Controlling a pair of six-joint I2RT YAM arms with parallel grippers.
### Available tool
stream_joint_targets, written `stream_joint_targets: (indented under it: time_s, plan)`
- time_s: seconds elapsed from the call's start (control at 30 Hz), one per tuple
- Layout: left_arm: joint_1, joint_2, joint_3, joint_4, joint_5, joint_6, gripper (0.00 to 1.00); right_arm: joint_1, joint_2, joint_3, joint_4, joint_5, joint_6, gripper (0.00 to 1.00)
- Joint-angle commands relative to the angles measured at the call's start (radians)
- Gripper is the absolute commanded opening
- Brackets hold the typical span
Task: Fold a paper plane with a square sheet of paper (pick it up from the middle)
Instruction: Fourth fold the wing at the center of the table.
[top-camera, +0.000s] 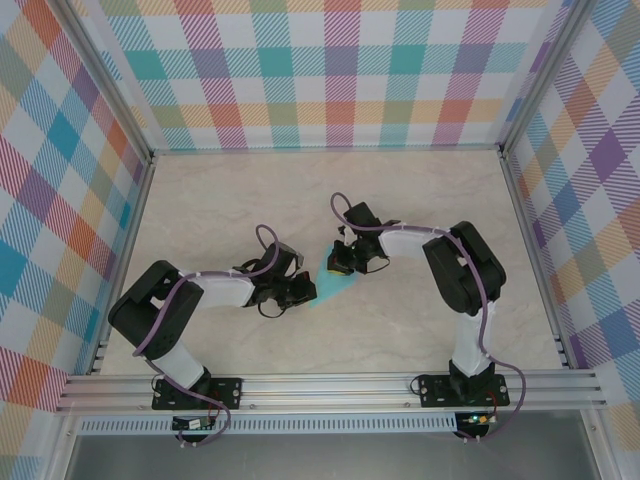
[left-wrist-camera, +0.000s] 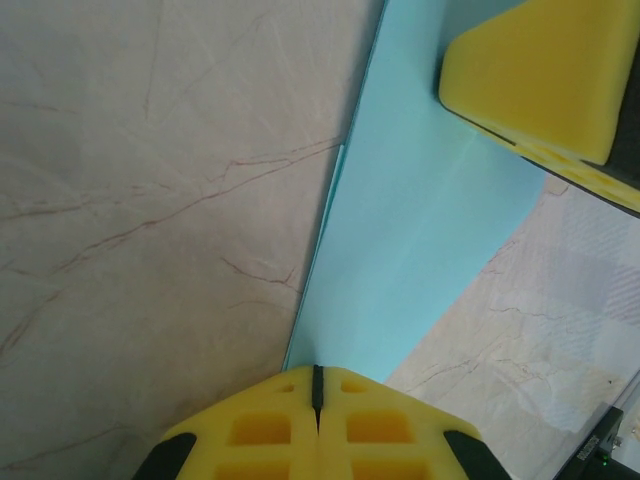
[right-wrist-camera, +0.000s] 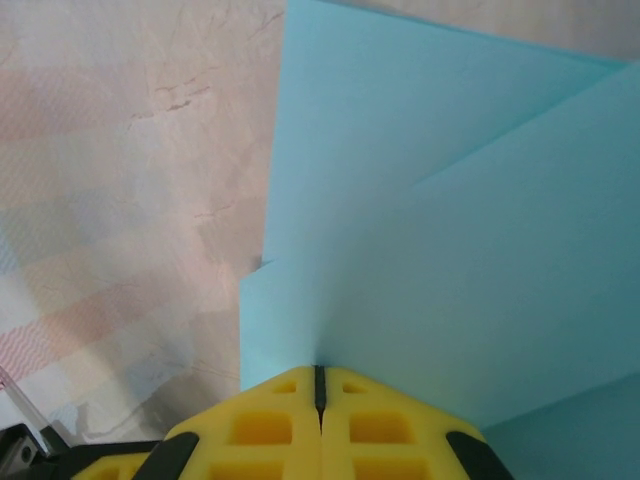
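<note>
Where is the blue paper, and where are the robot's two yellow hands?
blue paper (top-camera: 328, 287): top view, middle of the folded sheet.
left hand (left-wrist-camera: 318, 385): left wrist view, seam between its fingertips.
right hand (right-wrist-camera: 320, 385): right wrist view, seam between its fingertips.

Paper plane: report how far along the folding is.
Done: the sheet is already creased into a pointed shape, with overlapping layers in the right wrist view. In hand: the left hand and the right hand are each shut on it, at opposite ends. Left: it still looks broader than a narrow dart, so further folds probably remain.
</note>
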Motion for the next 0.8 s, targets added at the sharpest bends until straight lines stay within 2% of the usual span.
stream_joint_targets:
  time_s: [0.0,0.3,0.5,0.77]
  plan:
    - [0.004,0.042,-0.037,-0.112,-0.023,0.013,0.0,0.0,-0.078,-0.028,0.049,-0.067,-0.099,0.02]
    - [0.004,0.043,-0.033,-0.105,-0.02,0.016,0.0,0.046,-0.075,-0.103,0.132,-0.115,-0.077,0.03]
    - [0.004,0.047,-0.03,-0.107,-0.016,0.014,0.0,0.066,-0.034,-0.097,0.127,-0.115,-0.091,0.03]
    - [0.004,0.055,-0.029,-0.151,-0.024,-0.001,0.0,0.032,0.003,-0.08,0.098,-0.067,-0.147,0.02]
